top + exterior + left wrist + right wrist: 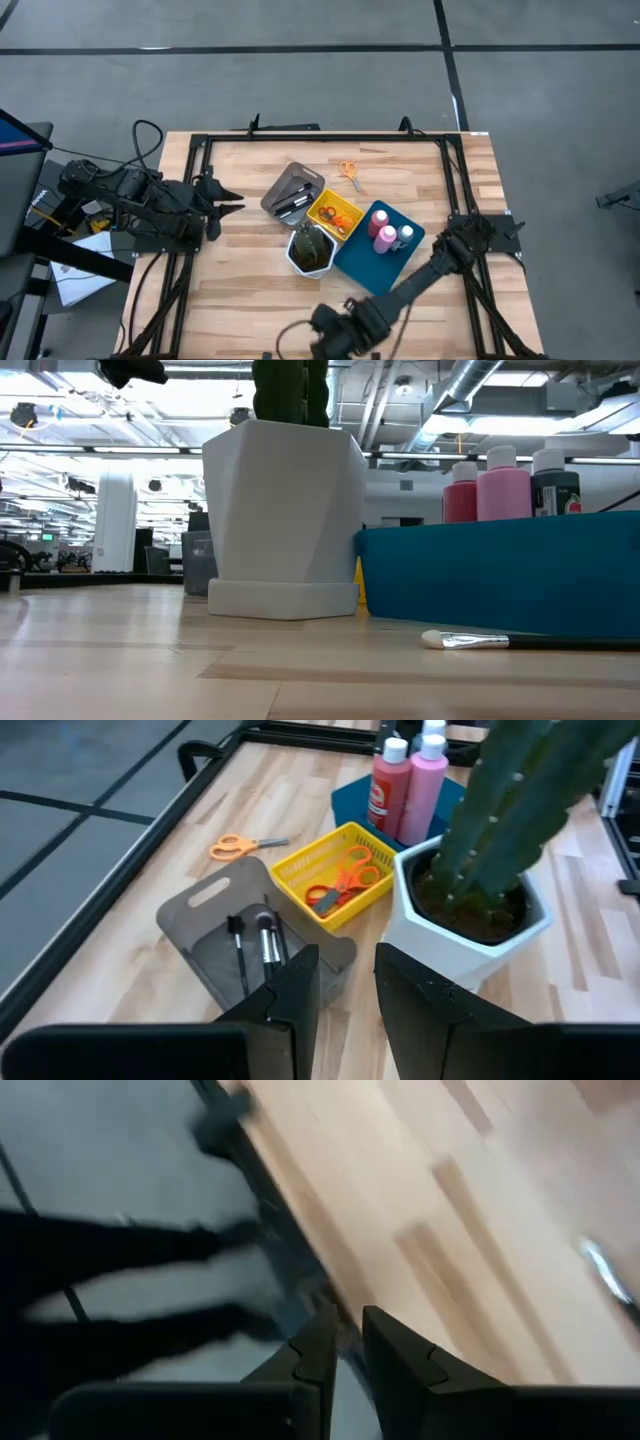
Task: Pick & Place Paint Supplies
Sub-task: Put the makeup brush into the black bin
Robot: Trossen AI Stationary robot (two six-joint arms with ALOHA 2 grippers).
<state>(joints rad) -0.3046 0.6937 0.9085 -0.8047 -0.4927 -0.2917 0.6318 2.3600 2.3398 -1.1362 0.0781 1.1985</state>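
Right gripper at table's near edge, fingers narrowly parted, holding nothing. Brush lies on wood just before blue tray. Step likely: fetch brush; come down square, pinch handle mid-length. Left gripper waits slightly parted by left edge.

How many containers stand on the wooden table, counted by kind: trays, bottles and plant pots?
Plastic trays (blue, yellow, grey): 3
Paint bottles (two pink, one grey white-capped): 3
White hexagonal plant pot: 1
Total: 7
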